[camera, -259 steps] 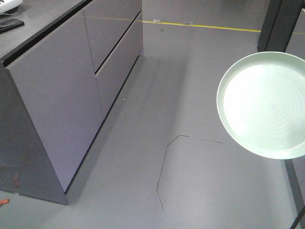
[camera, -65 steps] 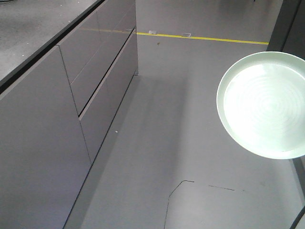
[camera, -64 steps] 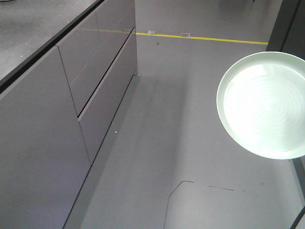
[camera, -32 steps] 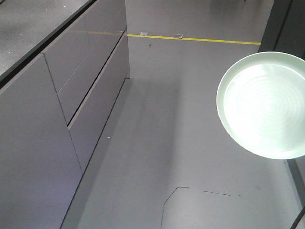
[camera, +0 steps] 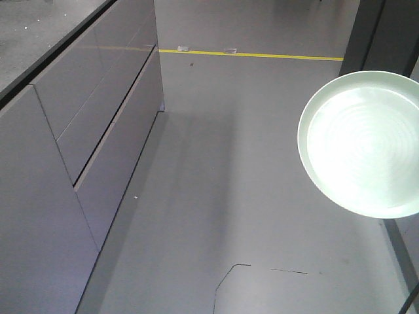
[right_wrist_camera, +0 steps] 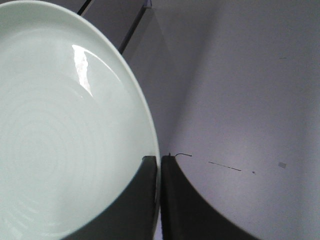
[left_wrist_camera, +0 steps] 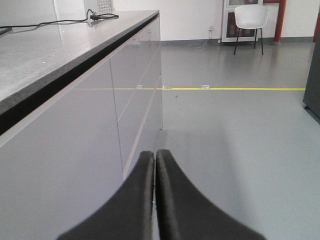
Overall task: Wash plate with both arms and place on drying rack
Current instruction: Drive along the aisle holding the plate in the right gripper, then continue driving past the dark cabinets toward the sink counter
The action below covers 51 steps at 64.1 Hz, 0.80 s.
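Cabinet (camera: pixel 72 131) left, plate (camera: pixel 363 144) right

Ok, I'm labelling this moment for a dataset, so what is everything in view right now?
round pale mint-green plate: one, pale green, held in the air at the right
long grey cabinet with dark countertop: one, grey, along the left
grey floor: one, grey, below everything
yellow floor line: one, yellow, across the floor past the cabinet
thin dark floor crack: one, dark, bottom of the front view
white chair: one, white, far background
black cable: one, black, on the countertop
dark upright panel: one, dark grey, top right
left gripper: black, shut, empty
right gripper: black, shut on the plate's rim
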### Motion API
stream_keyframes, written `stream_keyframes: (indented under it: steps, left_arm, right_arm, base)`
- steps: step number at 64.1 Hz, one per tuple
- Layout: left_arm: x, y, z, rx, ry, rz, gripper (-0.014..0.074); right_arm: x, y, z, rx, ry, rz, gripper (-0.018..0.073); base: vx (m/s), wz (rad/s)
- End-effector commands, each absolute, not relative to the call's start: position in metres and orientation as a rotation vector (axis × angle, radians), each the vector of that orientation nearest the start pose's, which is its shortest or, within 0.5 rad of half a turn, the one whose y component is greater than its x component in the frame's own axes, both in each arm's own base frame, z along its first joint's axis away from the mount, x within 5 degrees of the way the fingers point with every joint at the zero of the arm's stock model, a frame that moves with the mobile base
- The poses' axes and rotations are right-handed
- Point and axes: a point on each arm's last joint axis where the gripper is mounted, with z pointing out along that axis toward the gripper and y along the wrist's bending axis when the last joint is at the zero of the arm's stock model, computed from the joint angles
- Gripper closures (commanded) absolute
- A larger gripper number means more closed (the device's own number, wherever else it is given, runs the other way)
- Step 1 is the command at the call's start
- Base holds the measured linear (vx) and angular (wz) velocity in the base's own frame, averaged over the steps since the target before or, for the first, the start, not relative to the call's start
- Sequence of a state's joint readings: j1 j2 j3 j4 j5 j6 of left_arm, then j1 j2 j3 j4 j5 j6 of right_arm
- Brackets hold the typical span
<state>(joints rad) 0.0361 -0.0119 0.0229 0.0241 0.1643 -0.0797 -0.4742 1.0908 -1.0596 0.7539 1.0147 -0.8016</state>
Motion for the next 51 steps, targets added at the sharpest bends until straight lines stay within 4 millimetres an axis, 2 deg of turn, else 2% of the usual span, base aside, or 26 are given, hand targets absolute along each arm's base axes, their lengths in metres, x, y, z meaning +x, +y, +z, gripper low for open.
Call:
stream_keyframes:
  steps: [1, 51]
  left_arm:
    - [0.0563, 0.0018, 0.1907, -0.072, 1.594, -0.024, 0.0603]
    - [0.0563, 0.0018, 0.1907, -0.072, 1.594, -0.024, 0.0603]
  right_arm:
    - [0.2040, -0.0450, 0.3889, -0.117, 2.128, 0.286, 0.0566]
    - [0.2040, -0.0450, 0.3889, -0.117, 2.128, 0.286, 0.0566]
  base:
    - [0.10, -0.12]
    - [0.13, -0.09]
